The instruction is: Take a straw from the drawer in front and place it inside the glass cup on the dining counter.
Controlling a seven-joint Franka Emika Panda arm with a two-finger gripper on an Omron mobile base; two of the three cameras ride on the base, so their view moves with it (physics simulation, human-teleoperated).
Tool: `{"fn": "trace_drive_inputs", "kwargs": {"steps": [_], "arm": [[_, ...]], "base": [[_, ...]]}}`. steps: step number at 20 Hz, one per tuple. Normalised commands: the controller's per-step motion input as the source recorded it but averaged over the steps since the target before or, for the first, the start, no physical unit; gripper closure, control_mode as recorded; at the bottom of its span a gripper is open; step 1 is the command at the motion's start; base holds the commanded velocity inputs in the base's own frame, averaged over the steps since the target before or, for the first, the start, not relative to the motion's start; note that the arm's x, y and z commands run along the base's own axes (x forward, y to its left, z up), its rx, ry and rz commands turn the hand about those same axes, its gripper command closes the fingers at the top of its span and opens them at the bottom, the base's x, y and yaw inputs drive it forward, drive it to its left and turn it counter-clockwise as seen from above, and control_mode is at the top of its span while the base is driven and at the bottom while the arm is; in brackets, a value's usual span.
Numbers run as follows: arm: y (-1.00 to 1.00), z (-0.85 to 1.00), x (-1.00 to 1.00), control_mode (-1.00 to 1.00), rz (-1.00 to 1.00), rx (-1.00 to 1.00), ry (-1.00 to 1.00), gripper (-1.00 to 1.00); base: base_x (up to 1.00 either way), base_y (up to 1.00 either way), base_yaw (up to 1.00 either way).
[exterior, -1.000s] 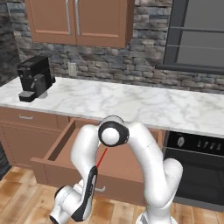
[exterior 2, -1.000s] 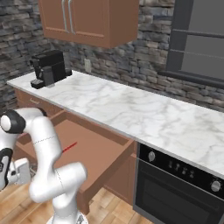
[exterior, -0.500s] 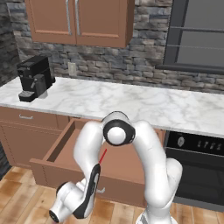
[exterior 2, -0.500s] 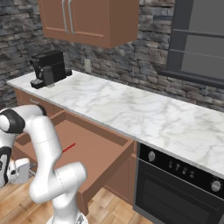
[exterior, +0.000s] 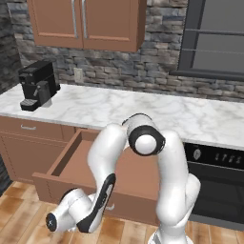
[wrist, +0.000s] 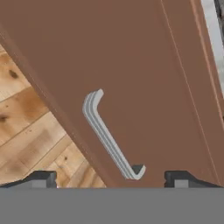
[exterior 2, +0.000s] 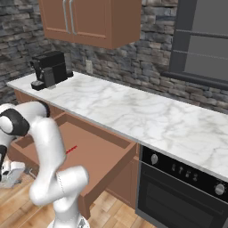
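Observation:
The drawer [exterior: 64, 159] stands pulled out under the marble counter. The red straw [exterior 2: 71, 149] lies on its brown floor [exterior 2: 100, 156], near the middle. In the hand view the drawer front [wrist: 131, 65] is close, with its silver bar handle [wrist: 109, 140] slanting across it. My gripper [wrist: 109, 179] is open. Its dark fingertips [wrist: 41, 178] stand wide apart on either side of the handle's near end, not touching it. My hand [exterior: 64, 220] hangs low in front of the drawer front, at about the height of its handle. The glass cup and the dining counter are out of view.
A black coffee machine [exterior: 38, 86] stands at the left on the marble counter [exterior: 157, 112] against the stone wall. A black oven [exterior: 219, 181] sits right of the drawer. Wooden cabinets [exterior: 86, 24] hang above. Wood floor [wrist: 30, 127] lies below the drawer.
The fingers have spread wider. My hand has drawn back a little from the drawer front, and the elbow has swung right. The drawer stays pulled out.

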Motion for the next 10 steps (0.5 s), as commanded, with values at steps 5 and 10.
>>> {"fn": "trace_drive_inputs", "kwargs": {"steps": [5,10], "arm": [[-0.14,0.87,-0.52,-1.00,0.00,0.55,0.14,-1.00],[-0.17,1.00,-0.19,-1.00,-0.02,0.48,0.00,-1.00]], "base": [[0.00,0.00,0.00],[0.00,0.00,0.00]]}}
